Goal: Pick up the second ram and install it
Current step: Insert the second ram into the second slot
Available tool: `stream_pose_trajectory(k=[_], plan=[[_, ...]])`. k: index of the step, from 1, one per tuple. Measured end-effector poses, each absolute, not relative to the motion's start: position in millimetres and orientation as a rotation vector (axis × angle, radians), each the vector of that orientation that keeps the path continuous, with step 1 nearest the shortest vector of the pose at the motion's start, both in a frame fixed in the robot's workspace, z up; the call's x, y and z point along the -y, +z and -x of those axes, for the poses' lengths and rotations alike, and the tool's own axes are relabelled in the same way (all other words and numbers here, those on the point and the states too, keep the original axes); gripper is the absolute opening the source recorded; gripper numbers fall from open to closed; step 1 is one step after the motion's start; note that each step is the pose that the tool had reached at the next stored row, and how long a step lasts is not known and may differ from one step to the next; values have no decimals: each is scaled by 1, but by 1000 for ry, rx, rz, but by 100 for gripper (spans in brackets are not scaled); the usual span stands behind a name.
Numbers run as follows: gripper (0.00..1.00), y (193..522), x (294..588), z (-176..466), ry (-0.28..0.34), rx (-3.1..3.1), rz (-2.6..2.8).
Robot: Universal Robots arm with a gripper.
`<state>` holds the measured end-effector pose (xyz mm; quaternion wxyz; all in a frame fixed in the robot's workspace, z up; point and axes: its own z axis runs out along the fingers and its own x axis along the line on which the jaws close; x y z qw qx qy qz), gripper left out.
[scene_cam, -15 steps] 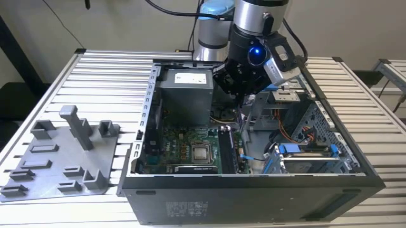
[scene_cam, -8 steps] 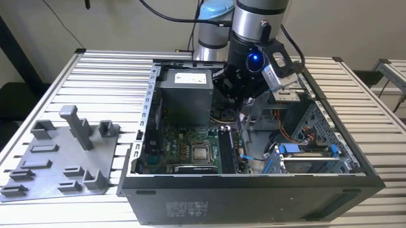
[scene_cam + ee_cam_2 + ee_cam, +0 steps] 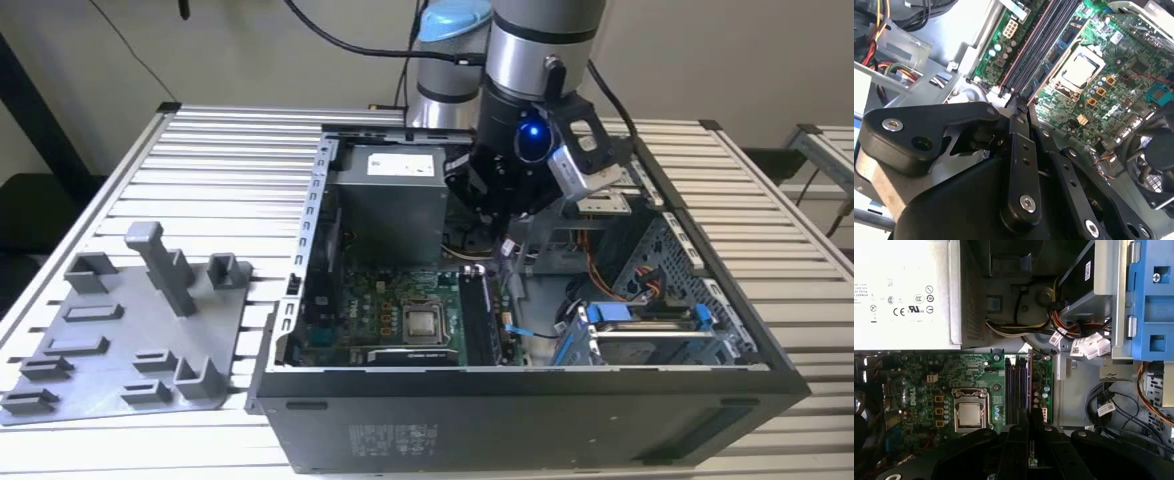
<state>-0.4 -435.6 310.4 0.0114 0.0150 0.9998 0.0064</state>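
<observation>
1. As the exterior view has it, the end effector (image 3: pixel 507 243) hangs inside the open case (image 3: pixel 534 400) on the surface (image 3: pixel 227 140), just above the far end of the slot bank. The ram (image 3: pixel 483 320) stands there as a dark strip. Its long axis runs from beneath the tool toward the case's near wall. The grey tray (image 3: pixel 120 340) lies well apart, on the exterior view's left.
2. In the second wrist view, the end effector (image 3: pixel 1021 102) is narrow, its tips drawn together, with the ram pinched between them. The ram (image 3: pixel 1036 52) leads straight away from the tips as a thin, reddish-edged line.
3. In the first wrist view, the end effector (image 3: pixel 1028 422) grips the ram (image 3: pixel 1030 382) near its middle, in line with its length. The strip lies between the socket (image 3: pixel 969 415) and the bare case floor.
4. Whether the strip is fully seated I cannot tell. Judged from this, any downward push lands near the middle, not at one end.
</observation>
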Motion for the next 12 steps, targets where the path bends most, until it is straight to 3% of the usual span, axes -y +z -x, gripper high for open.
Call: stream_pose_trajectory(k=[12], plan=[[14, 290, 438, 8, 18, -3117, -49]])
